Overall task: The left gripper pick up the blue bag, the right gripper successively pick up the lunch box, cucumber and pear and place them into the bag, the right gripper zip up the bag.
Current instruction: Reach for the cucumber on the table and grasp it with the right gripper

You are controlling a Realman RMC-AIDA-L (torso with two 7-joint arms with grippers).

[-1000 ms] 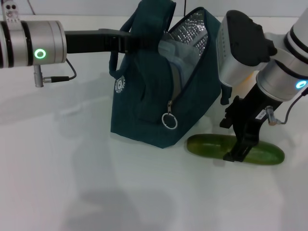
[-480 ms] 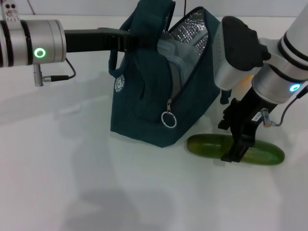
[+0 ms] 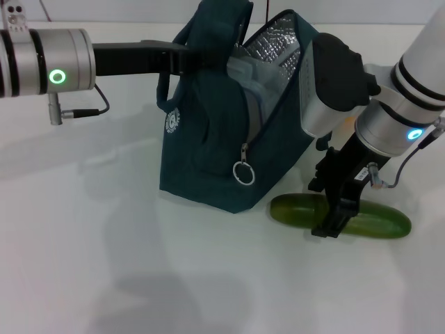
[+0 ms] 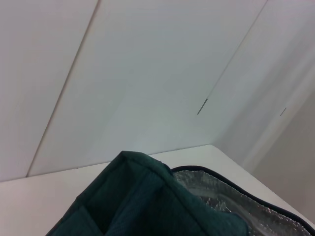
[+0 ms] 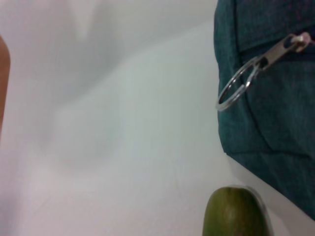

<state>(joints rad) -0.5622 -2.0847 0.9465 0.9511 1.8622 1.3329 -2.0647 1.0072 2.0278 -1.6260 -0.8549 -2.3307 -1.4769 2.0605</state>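
White table (image 3: 104, 278) runs under everything you see. Your left gripper (image 3: 182, 60) is clamped on a handle of the blue bag (image 3: 215, 153), which stands open with the lunch box (image 3: 249, 76) inside. Your right gripper (image 3: 334, 217) is down on the cucumber (image 3: 295, 210) lying just beside the bag, fingers straddling it; they have not clamped yet.

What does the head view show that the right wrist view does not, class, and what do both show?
Only the head view shows the left gripper at the blue bag's handles, the right gripper down over the cucumber, the foil lining and the lunch box inside the open bag. Only the right wrist view shows the cucumber's blunt end head-on. Both show the blue bag, its zipper ring, the cucumber and the white table.
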